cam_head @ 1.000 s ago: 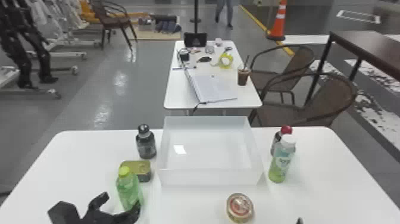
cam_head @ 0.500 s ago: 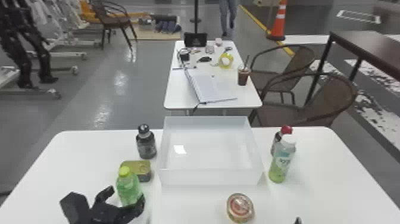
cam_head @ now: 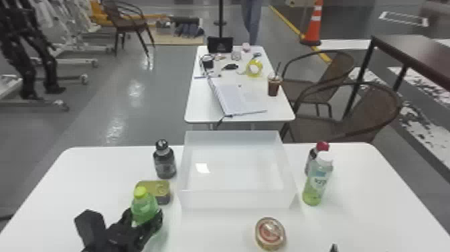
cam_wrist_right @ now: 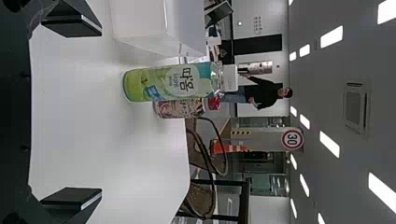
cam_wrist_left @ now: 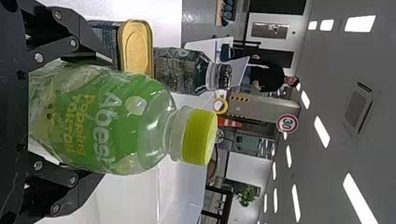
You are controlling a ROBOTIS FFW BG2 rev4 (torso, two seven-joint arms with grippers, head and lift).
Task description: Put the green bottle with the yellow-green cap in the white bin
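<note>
White rectangular open plastic bin (cam_head: pixel 237 200): centre of the head view, awaiting the bottle.
Black left gripper (cam_head: pixel 145 214): lower left; its fingers have drawn in around the bottle, apparently gripping it.
Black right gripper (cam_wrist_right: pixel 101 112): just below the head view, fingers wide.
Green plastic bottle with yellow-green cap (cam_head: pixel 145 208): lower left, upright, its position essentially unchanged; lifting and carrying rightward should follow.

Grn btl (cam_head: pixel 144 207), upright, L of wht bin (cam_head: pixel 236 200)
</note>
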